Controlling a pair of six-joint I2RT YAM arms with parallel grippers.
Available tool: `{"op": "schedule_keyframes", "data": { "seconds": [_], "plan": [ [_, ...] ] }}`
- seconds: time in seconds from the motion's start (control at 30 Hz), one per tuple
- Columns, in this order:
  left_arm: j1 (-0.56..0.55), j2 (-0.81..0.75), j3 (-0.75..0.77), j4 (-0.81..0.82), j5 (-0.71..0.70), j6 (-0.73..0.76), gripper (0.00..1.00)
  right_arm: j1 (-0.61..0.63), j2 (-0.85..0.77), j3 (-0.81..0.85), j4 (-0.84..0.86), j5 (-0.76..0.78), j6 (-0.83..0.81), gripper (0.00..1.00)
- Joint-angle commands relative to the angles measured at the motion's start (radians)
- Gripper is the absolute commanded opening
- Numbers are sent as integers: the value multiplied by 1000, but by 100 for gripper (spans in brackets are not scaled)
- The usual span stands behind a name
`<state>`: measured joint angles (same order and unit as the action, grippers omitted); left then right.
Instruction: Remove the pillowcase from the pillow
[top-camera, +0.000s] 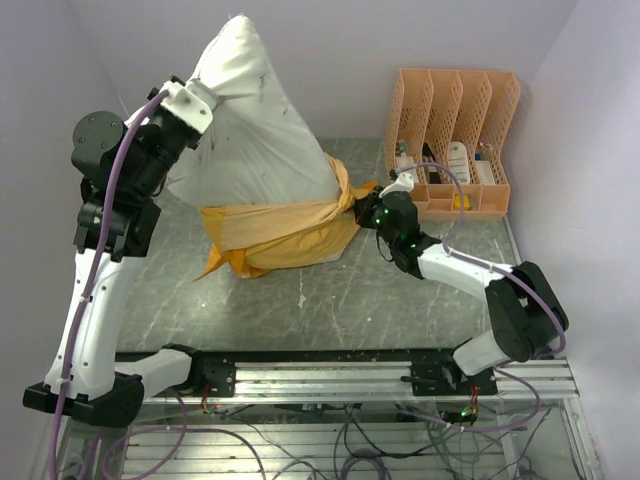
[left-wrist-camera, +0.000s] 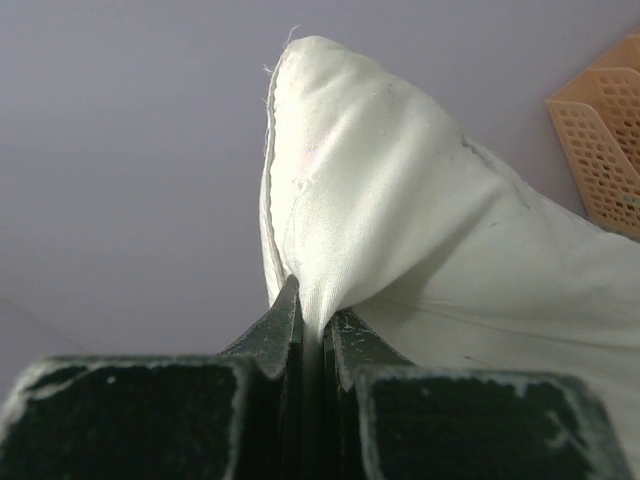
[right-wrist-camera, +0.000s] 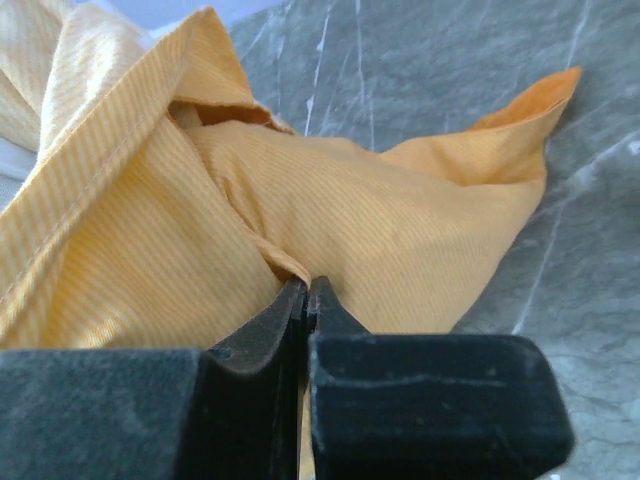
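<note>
The off-white pillow (top-camera: 255, 120) stands tilted up from the table, its top corner near the back wall. My left gripper (top-camera: 205, 100) is shut on the pillow's upper left edge and holds it up; the left wrist view shows the white fabric (left-wrist-camera: 400, 230) pinched between my left gripper (left-wrist-camera: 318, 310). The orange-yellow pillowcase (top-camera: 275, 232) is bunched round the pillow's lower end on the table. My right gripper (top-camera: 368, 208) is shut on the pillowcase's right edge; the right wrist view shows a fold of the pillowcase (right-wrist-camera: 350, 230) clamped in my right gripper (right-wrist-camera: 306, 288). No printed face shows.
A peach plastic file organizer (top-camera: 450, 140) with small items stands at the back right, close behind my right gripper; it also shows in the left wrist view (left-wrist-camera: 605, 130). The grey marbled table (top-camera: 400, 300) lies in front. Walls close in at the back and both sides.
</note>
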<state>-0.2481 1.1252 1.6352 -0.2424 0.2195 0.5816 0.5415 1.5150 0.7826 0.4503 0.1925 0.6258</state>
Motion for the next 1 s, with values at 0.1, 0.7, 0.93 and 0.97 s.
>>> {"op": "schedule_keyframes", "data": {
  "seconds": [0.1,0.7,0.93,0.97],
  "plan": [
    [20,-42,105,352,-53,-85,7,29,-170,140,-253,200,-215,32],
    [20,-25,117,62,475,-253,7,240,63,966,-469,-632,-664,100],
    [18,0,128,56,530,-295,7,332,202,1085,-495,-676,-753,100],
    [18,3,125,58,530,-298,7,339,219,1105,-492,-685,-753,100]
  ]
}}
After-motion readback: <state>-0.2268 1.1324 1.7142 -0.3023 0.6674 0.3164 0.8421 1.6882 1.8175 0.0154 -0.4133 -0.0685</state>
